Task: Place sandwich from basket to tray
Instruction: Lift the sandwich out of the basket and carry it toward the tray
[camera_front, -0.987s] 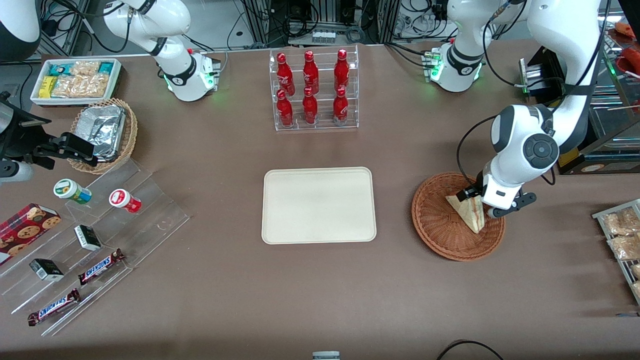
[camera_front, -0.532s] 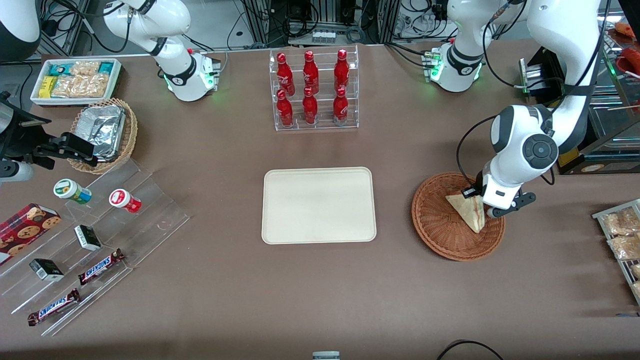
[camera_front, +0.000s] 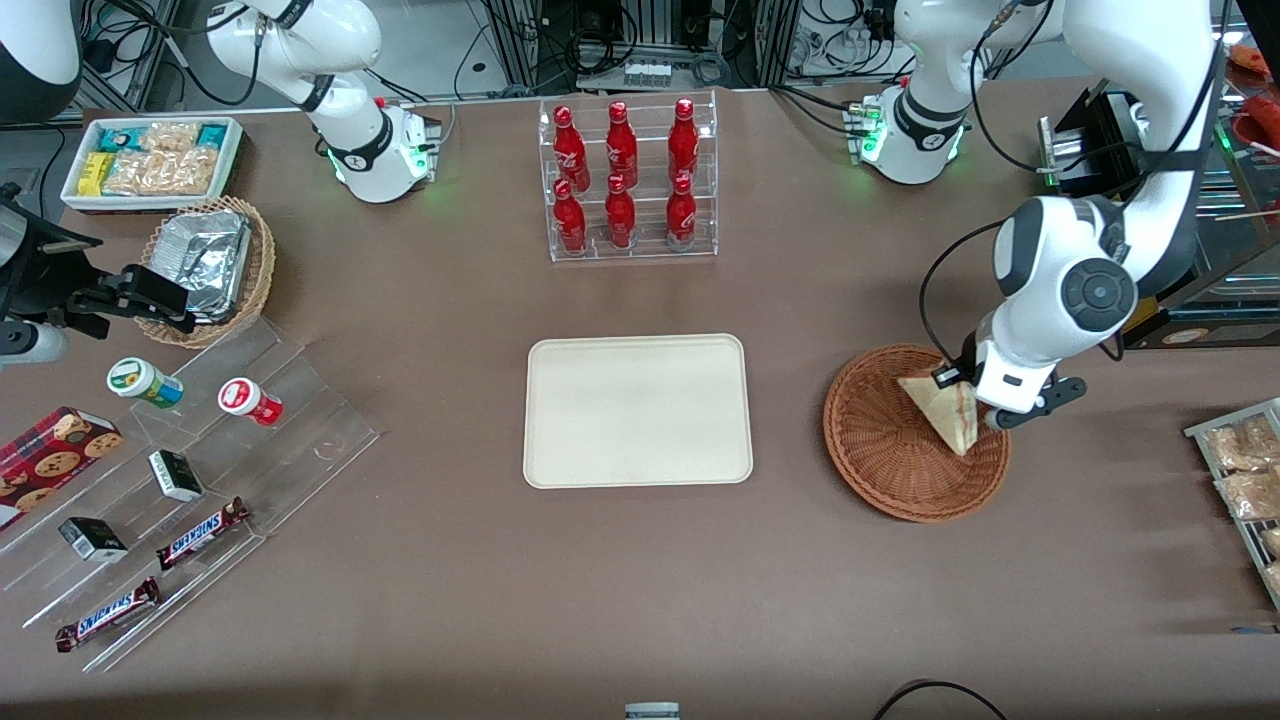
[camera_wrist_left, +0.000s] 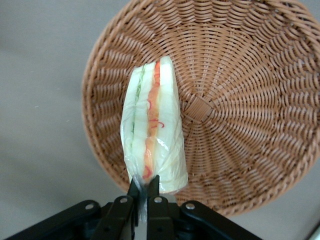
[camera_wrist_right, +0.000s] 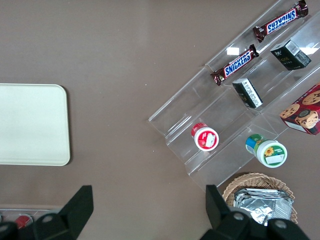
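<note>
The sandwich (camera_front: 945, 412) (camera_wrist_left: 154, 130) is a pale triangular wedge in clear wrap with red and green filling along its cut edge. My left gripper (camera_front: 972, 400) (camera_wrist_left: 143, 197) is shut on the wrap at one end of the sandwich. The wedge hangs lifted above the reddish-brown woven basket (camera_front: 880, 450) (camera_wrist_left: 240, 100), over the part of it nearer the working arm's end of the table. The cream tray (camera_front: 637, 410) (camera_wrist_right: 30, 125) lies flat at the table's middle, beside the basket, with nothing on it.
A clear rack of red bottles (camera_front: 628, 180) stands farther from the front camera than the tray. A tan basket with foil container (camera_front: 212, 265), a white bin of snacks (camera_front: 150, 160) and a clear stepped stand with snack items (camera_front: 180, 480) lie toward the parked arm's end. A wire rack of packets (camera_front: 1245, 480) sits at the working arm's end.
The gripper has risen with the sandwich and shifted slightly toward the working arm's end; the wedge now hangs clear of the basket floor.
</note>
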